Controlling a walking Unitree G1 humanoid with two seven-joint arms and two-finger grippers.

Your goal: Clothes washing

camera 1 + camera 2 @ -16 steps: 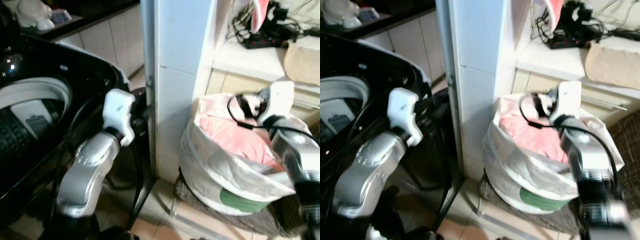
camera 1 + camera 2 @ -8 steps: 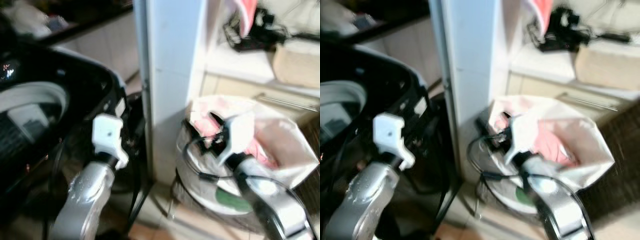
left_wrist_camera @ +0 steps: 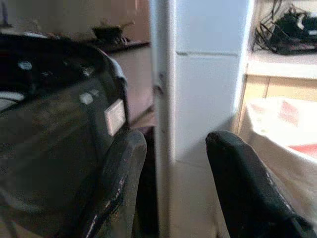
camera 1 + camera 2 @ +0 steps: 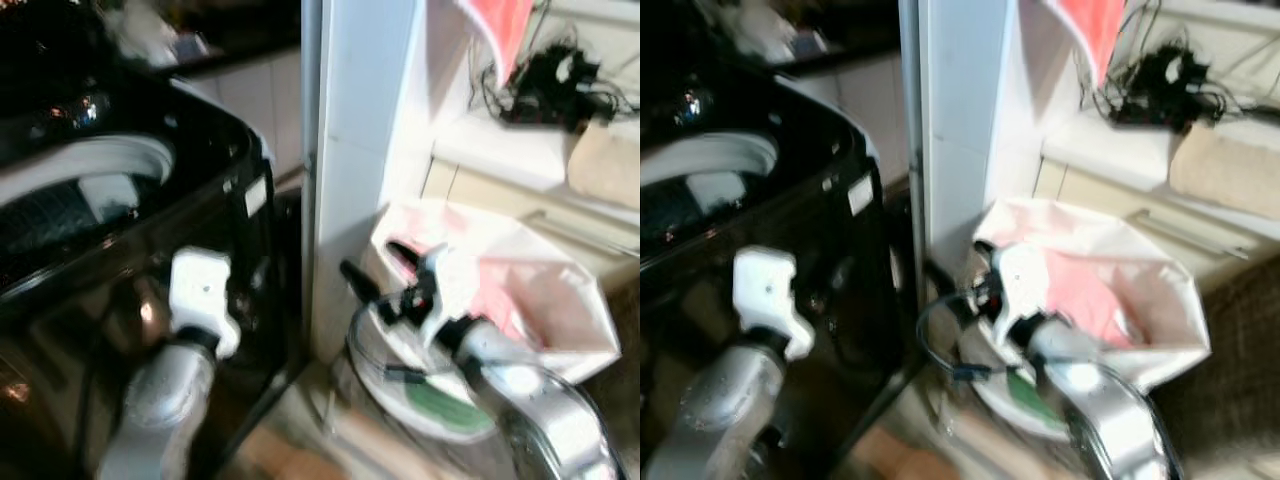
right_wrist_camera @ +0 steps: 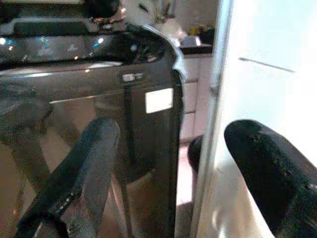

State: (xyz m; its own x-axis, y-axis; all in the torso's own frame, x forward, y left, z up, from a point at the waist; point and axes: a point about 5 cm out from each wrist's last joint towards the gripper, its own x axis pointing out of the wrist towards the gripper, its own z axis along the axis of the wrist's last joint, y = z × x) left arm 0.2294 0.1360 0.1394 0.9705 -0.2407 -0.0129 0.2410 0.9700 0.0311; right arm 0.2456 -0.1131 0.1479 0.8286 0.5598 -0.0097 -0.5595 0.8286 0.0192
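A: We log the right gripper (image 5: 168, 173) first. Its two black fingers stand spread with nothing between them, hanging just in front of the laundry bag (image 4: 560, 320). The finger surfaces look matte and rubbery, rounded at the tips.

B: We note the left gripper (image 3: 173, 163) likewise: fingers apart, empty, held low beside the washing machine (image 4: 120, 230). Beyond its fingers we see the white tiled pillar (image 3: 208, 79) and a white label on the machine's dark side.

A: The machine is glossy black, a top loader. Its lid is up and a pale grey ring rims the drum opening. The drum's contents are too dark for us to read.

B: The clothes (image 4: 1090, 295) sit in the bag right of the pillar: pink fabric, soft and crumpled, inside a thin white plastic bag with a green patch low on its front. The right arm covers part of the bag's near side.

A: On the white shelf behind it we see a tangle of black cables (image 4: 550, 85). Both head views are blurred, so small detail is lost.
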